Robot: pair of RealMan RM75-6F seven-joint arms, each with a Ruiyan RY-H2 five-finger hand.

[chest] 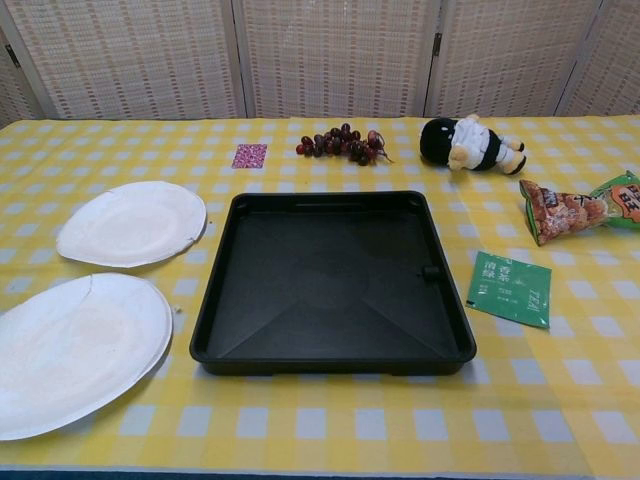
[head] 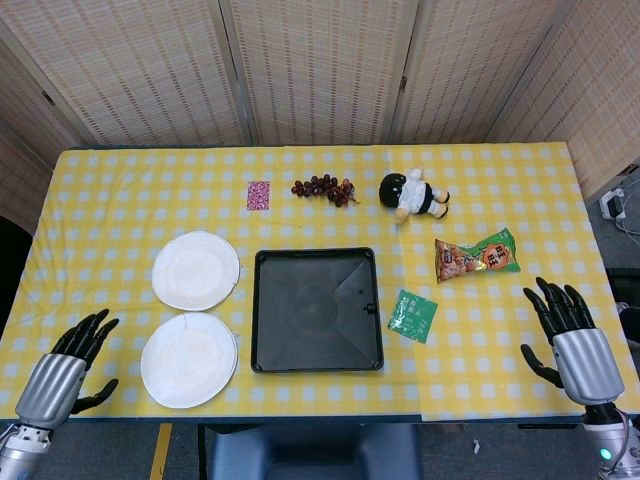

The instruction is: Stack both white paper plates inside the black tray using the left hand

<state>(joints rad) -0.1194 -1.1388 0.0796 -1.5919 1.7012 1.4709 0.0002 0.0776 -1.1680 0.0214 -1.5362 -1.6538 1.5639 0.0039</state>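
Two white paper plates lie left of the black tray (head: 317, 310) (chest: 333, 283), which holds nothing. The far plate (head: 196, 270) (chest: 133, 222) sits beside the tray's far left corner. The near plate (head: 189, 359) (chest: 72, 349) lies close to the table's front edge. My left hand (head: 62, 373) hovers at the front left corner, fingers spread, holding nothing, a little left of the near plate. My right hand (head: 570, 342) is at the front right, also open and holding nothing. Neither hand shows in the chest view.
At the back lie a pink packet (head: 259, 194), a bunch of grapes (head: 323, 187) and a plush doll (head: 412, 194). Right of the tray are a snack bag (head: 476, 256) and a green sachet (head: 412, 315). A yellow checked cloth covers the table.
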